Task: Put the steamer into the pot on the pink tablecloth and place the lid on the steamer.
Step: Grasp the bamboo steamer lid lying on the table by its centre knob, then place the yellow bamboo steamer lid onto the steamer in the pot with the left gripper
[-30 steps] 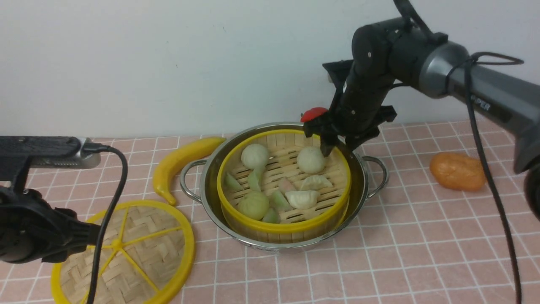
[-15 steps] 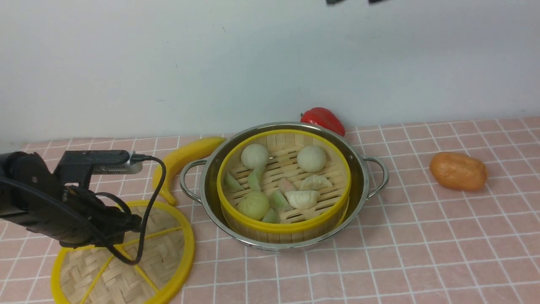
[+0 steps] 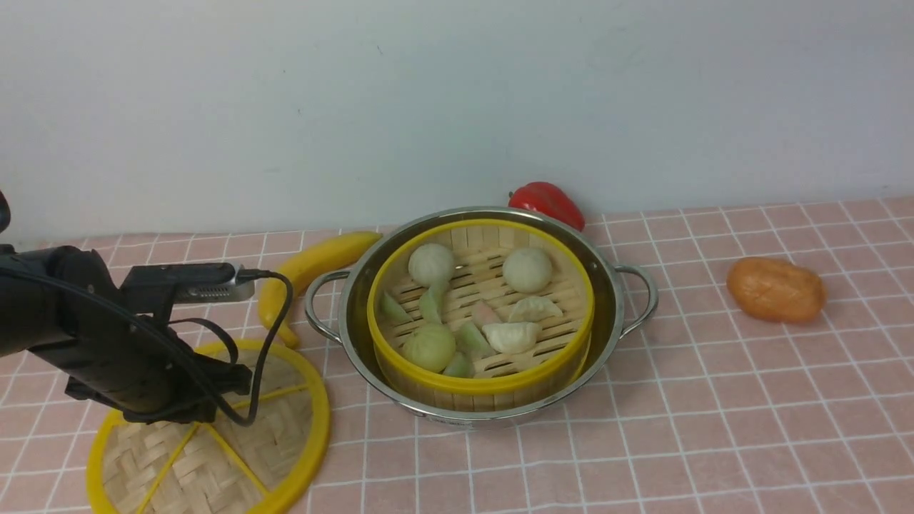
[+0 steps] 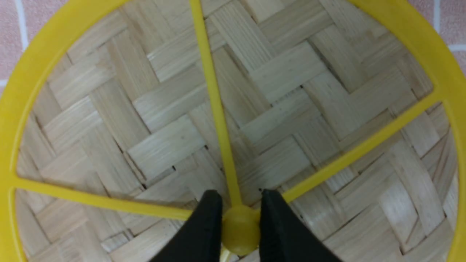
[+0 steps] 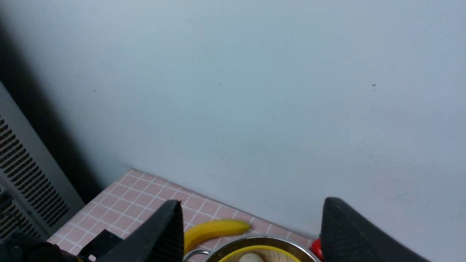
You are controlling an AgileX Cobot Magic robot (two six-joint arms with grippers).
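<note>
The steamer (image 3: 480, 386), holding white and pale-green buns and dumplings, sits inside the steel pot (image 3: 615, 285) on the pink tablecloth (image 3: 714, 428). The lid (image 3: 289, 428) lies flat on the cloth to the pot's left. My left gripper (image 3: 196, 417) is down on it. In the left wrist view the lid (image 4: 291, 72) fills the frame and my left gripper (image 4: 241, 194) is shut on its yellow centre knob. My right gripper (image 5: 251, 205) is open and empty, high up facing the wall, out of the front view. The pot (image 5: 255, 240) shows below it.
A yellow banana (image 3: 314, 264) lies behind the pot's left handle. A red pepper (image 3: 546, 200) sits against the wall behind the pot. An orange lump (image 3: 775, 289) lies at the right. A grey vented panel (image 5: 22, 189) stands at the cloth's far left.
My right arm left the steamer's far rim and rose out of the front view. My left arm swung right and came down onto the lid's centre.
</note>
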